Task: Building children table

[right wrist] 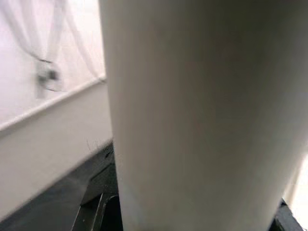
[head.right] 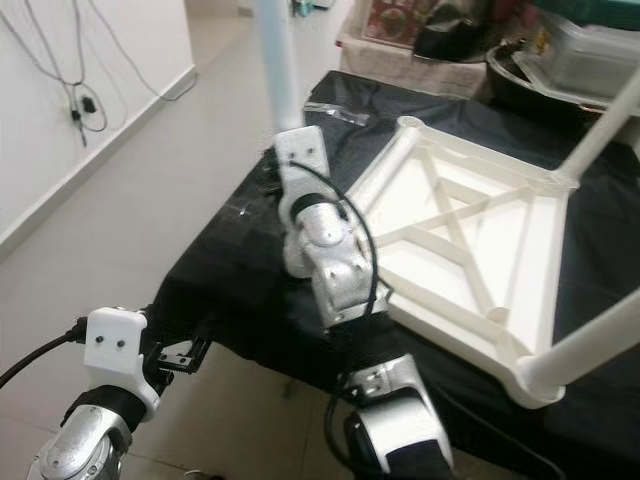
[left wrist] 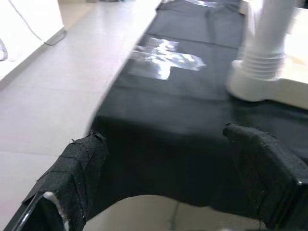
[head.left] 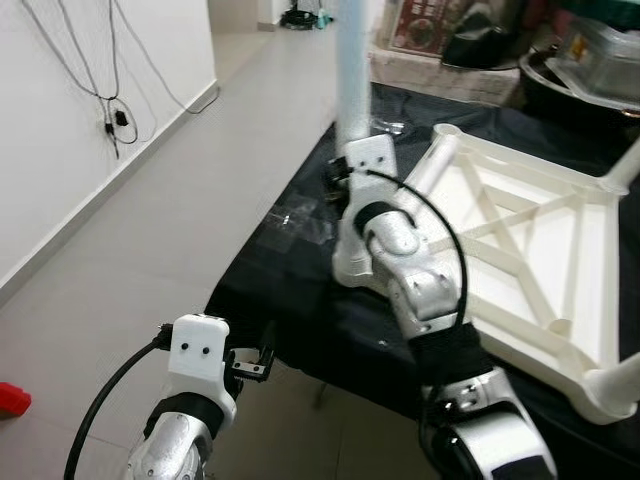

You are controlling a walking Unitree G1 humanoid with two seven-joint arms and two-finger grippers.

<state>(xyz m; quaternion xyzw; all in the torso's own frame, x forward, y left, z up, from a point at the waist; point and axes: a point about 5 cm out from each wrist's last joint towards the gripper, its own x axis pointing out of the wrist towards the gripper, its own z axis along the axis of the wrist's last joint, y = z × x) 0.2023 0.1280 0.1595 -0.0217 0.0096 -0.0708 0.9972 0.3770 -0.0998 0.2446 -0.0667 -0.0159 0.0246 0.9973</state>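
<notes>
Right gripper (head.left: 342, 172) grips an upright white table leg (head.left: 352, 70); its fingers are hidden behind the wrist.
Left gripper (left wrist: 168, 187) hangs spread by the black cloth's (head.left: 300, 300) edge. Upturned white tabletop (head.left: 520, 250) lies on it. The leg's top is cut off; the box lettering behind is unreadable.

table leg (head.left: 352, 70) top cut off, right tool hidden behind wrist

Home room, prob. living area: tiled floor (head.left: 200, 170), white wall w/ dangling cables (head.left: 100, 70), cluttered storage boxes (head.left: 600, 50).
</notes>
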